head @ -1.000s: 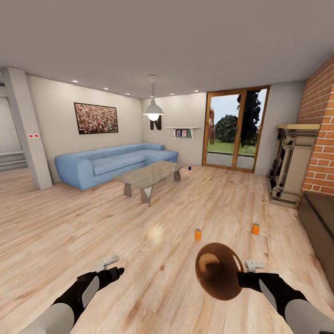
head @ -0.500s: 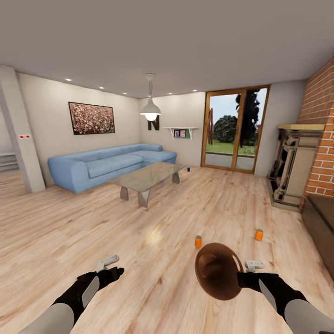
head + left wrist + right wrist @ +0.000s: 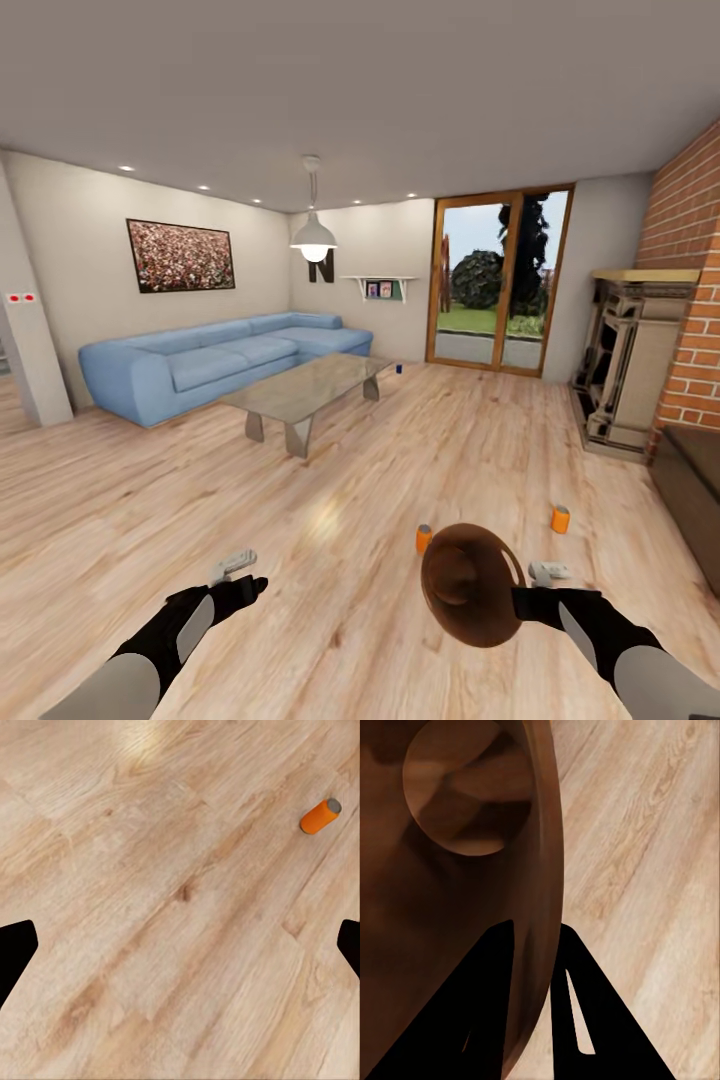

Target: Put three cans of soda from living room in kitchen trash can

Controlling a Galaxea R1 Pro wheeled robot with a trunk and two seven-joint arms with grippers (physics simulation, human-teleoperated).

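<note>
My right gripper (image 3: 518,603) is shut on the rim of the copper-brown trash can (image 3: 470,586), which is held tilted with its mouth toward the camera. In the right wrist view the fingers (image 3: 495,975) pinch the trash can's wall (image 3: 457,832), one inside and one outside. Two orange soda cans stand on the wood floor: one (image 3: 424,538) just beyond the trash can, the other (image 3: 560,519) further right. The dark blue can (image 3: 398,368) stands far off, past the coffee table. My left gripper (image 3: 252,586) is open and empty; an orange can (image 3: 320,816) lies ahead of it.
A blue corner sofa (image 3: 210,362) and a glass coffee table (image 3: 300,392) stand at the left middle. The brick fireplace (image 3: 632,365) and a dark low unit (image 3: 690,490) line the right side. Glass doors (image 3: 495,285) are at the back.
The whole view has shifted as the robot rolled forward: sofa and table drifted left, and the orange cans sit lower and nearer. Both arms keep their pose, the trash can still held.
</note>
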